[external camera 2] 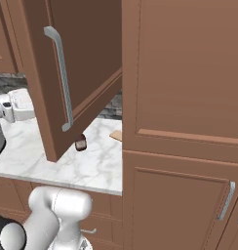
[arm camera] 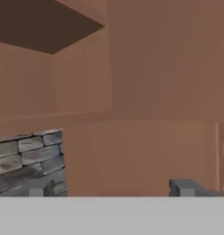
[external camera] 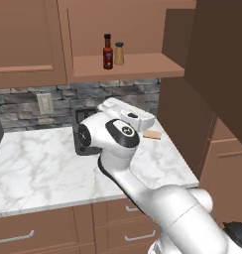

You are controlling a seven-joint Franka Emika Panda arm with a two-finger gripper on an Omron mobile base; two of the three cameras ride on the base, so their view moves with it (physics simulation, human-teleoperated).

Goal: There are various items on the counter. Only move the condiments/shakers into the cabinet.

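Observation:
On the open cabinet's shelf point(external camera: 143, 67) stand a dark red-labelled, black-capped bottle point(external camera: 107, 52) and, right beside it, a tan shaker point(external camera: 119, 53). A small reddish-brown bottle point(external camera 2: 81, 143) stands on the marble counter point(external camera: 38, 158), just under the open cabinet door point(external camera 2: 82, 58). A flat tan slab point(external camera: 152, 134) lies at the counter's back right. The dark grey toaster point(external camera: 81, 117) sits mostly hidden behind my arm. My gripper point(arm camera: 110, 189) is open with nothing between its fingertips point(arm camera: 182, 186). It faces brown wood panelling, below the level of the shelf.
Stone backsplash point(arm camera: 26, 158) runs behind the counter. A tall brown cabinet point(external camera 2: 184, 97) walls off the right end. The open door with its metal handle point(external camera 2: 60, 73) hangs over the counter's right part. Drawers point(external camera: 29, 233) lie beneath.

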